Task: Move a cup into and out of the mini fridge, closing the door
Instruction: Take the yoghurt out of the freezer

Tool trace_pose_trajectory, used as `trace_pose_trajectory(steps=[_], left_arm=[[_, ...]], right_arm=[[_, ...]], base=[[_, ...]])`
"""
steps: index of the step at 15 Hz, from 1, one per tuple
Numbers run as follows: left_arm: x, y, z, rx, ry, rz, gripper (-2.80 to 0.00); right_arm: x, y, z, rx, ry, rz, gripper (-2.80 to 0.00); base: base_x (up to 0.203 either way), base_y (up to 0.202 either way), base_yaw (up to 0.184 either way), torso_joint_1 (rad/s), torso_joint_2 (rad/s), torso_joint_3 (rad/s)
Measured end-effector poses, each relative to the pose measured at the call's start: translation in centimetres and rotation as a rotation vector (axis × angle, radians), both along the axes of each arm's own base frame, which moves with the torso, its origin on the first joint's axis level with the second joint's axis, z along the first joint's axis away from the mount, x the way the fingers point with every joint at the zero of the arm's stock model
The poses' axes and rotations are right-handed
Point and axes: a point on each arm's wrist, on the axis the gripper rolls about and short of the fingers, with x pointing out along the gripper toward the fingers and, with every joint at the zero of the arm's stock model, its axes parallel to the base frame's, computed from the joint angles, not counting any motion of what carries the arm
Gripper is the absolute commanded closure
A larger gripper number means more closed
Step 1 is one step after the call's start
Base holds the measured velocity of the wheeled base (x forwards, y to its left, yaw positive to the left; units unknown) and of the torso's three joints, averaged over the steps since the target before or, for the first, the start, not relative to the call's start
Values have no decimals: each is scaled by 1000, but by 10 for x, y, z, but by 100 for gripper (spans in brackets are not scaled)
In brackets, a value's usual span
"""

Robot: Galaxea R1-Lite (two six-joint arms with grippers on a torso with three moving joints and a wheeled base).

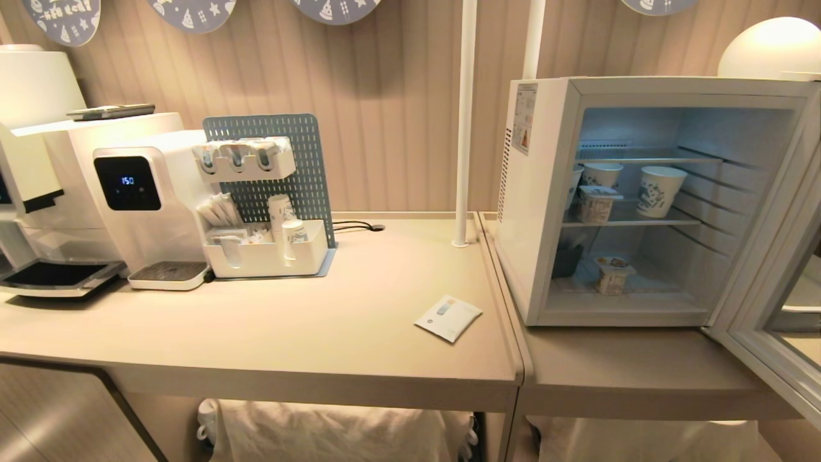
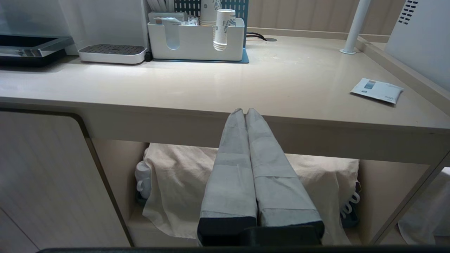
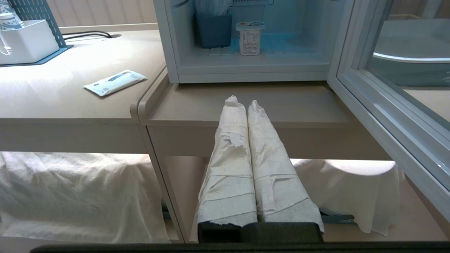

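Note:
The white mini fridge (image 1: pixel 532 192) stands on the right-hand counter with its door (image 1: pixel 763 321) swung wide open to the right. A tiny white cup (image 1: pixel 611 274) with a yellow-orange foil lid sits on the fridge floor, and the right wrist view shows the cup (image 3: pixel 250 38) too. A similar small cup (image 1: pixel 595 204) rests on the middle shelf. Neither arm shows in the head view. My left gripper (image 2: pixel 245 110) is shut and empty, low before the left table's front edge. My right gripper (image 3: pixel 242 102) is shut and empty, in front of the counter below the fridge (image 3: pixel 168 42), left of the door (image 3: pixel 386 116).
Two patterned paper cups (image 1: pixel 660 189) stand on the fridge's middle shelf, and a dark blue container (image 3: pixel 213 30) sits at the bottom beside the cup. A white packet (image 1: pixel 448 317) lies on the left table. A water dispenser (image 1: pixel 128 192), a pegboard organizer (image 1: pixel 269 244) and a white pole (image 1: pixel 463 128) stand behind.

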Motion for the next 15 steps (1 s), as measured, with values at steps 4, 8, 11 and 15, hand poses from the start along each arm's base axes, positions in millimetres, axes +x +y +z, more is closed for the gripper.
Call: trace_pose_trajectory(steps=[4, 8, 11, 15], left_arm=[[0, 0, 0, 1, 0, 0, 0], [0, 0, 0, 1, 0, 0, 0], [0, 0, 0, -1, 0, 0, 0], [0, 0, 0, -1, 0, 1, 0]], right_arm=[[0, 0, 0, 0, 0, -1, 0], [0, 0, 0, 0, 0, 0, 0], [0, 0, 0, 0, 0, 0, 0], [0, 0, 0, 0, 0, 0, 0]], base=[[0, 0, 0, 143, -33, 109], [0, 0, 0, 281, -103, 170], [0, 0, 0, 325, -163, 163], [0, 0, 0, 228, -128, 90]])
